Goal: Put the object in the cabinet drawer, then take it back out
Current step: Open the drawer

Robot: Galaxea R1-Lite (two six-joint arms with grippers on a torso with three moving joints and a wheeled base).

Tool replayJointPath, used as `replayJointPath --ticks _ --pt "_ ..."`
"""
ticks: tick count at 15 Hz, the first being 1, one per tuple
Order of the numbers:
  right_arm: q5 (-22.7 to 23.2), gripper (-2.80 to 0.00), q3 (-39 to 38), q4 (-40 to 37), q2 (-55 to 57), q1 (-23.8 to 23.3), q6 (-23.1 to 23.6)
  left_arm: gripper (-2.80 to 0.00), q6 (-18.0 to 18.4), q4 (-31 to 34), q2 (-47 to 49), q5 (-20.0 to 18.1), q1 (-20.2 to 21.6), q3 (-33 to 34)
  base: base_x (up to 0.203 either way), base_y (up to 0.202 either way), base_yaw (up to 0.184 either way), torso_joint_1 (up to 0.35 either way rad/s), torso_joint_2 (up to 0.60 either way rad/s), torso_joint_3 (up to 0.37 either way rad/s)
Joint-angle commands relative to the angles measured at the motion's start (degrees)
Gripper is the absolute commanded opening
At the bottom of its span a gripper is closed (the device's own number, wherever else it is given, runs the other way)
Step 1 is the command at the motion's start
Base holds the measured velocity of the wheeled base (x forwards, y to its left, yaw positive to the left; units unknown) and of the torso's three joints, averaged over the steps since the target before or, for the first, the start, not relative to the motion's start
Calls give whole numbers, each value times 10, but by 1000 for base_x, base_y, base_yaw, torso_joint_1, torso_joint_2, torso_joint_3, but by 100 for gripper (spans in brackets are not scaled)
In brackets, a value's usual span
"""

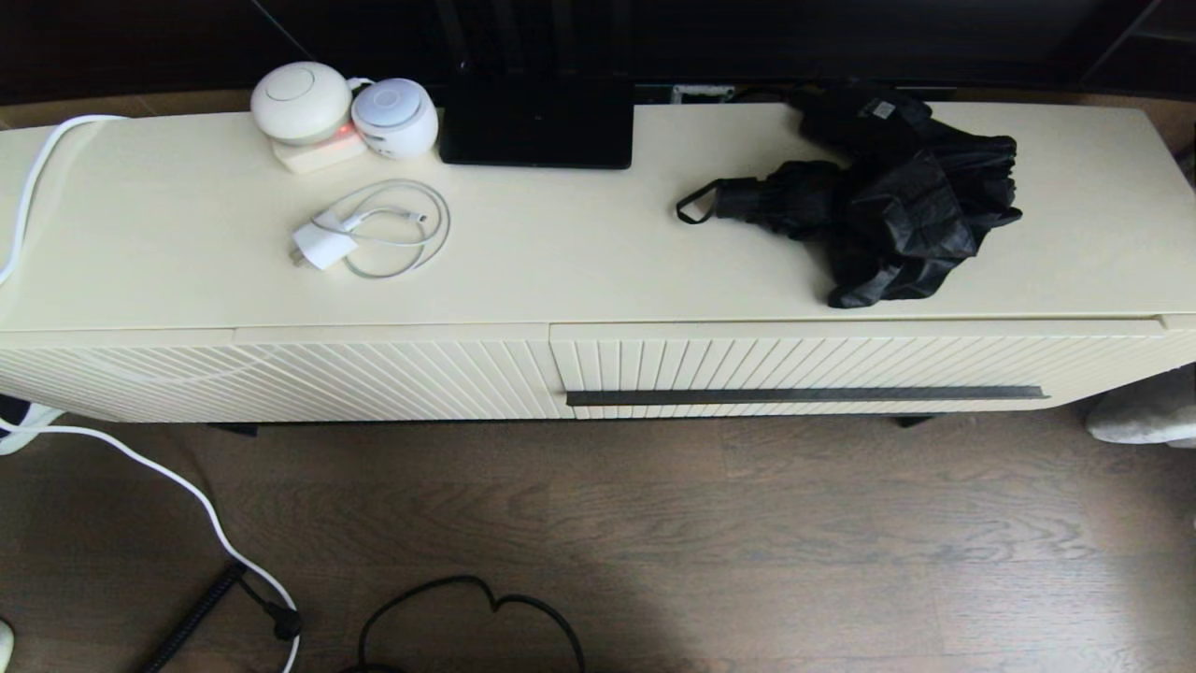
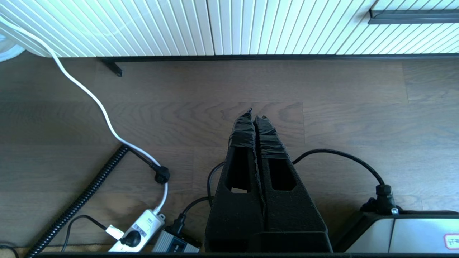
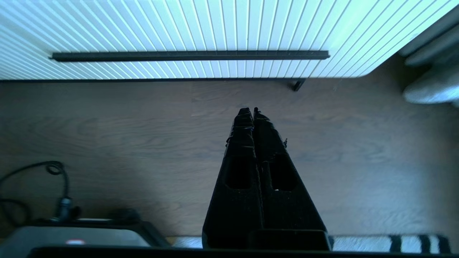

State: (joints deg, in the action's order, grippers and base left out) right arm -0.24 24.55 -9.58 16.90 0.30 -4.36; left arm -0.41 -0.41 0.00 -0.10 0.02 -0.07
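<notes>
The object, a black folding umbrella [image 1: 883, 210] with bunched fabric, lies on the right part of the cabinet top, its handle and wrist loop pointing left. Below it the cabinet drawer [image 1: 841, 365] is closed, its ribbed front carrying a long dark bar handle [image 1: 804, 395] [image 3: 190, 56]. Neither arm shows in the head view. My right gripper [image 3: 251, 111] hangs shut and empty over the wooden floor, facing the drawer front. My left gripper [image 2: 254, 115] is shut and empty too, high over the floor before the cabinet's left panel [image 2: 143, 25].
On the cabinet top stand two round white devices [image 1: 301, 101] [image 1: 395, 117], a white charger with coiled cable [image 1: 374, 229] and a flat black box [image 1: 537, 121]. Cables and a power strip [image 2: 138, 231] lie on the floor at the left. A grey bundle [image 1: 1145, 411] sits at the right.
</notes>
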Motion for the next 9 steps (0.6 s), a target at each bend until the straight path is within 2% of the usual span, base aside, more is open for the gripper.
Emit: replayJointPath --ticks 1,4,6,8,9 --pt "-1 -280 52 -4 130 -2 -15 -280 0 0 0 0 0 0 0 0 0 0 0 0" --pt "-7 -280 130 -19 252 -8 -54 -280 0 0 0 0 0 0 0 0 0 0 0 0" --pt "-8 -280 174 -55 315 -6 -80 -280 0 0 0 0 0 0 0 0 0 0 0 0" --pt "-6 -280 195 -87 372 17 -107 -280 0 0 0 0 1 0 0 0 0 0 0 0" --pt "-7 -280 206 -96 402 39 -137 -280 0 0 0 0 1 0 0 0 0 0 0 0"
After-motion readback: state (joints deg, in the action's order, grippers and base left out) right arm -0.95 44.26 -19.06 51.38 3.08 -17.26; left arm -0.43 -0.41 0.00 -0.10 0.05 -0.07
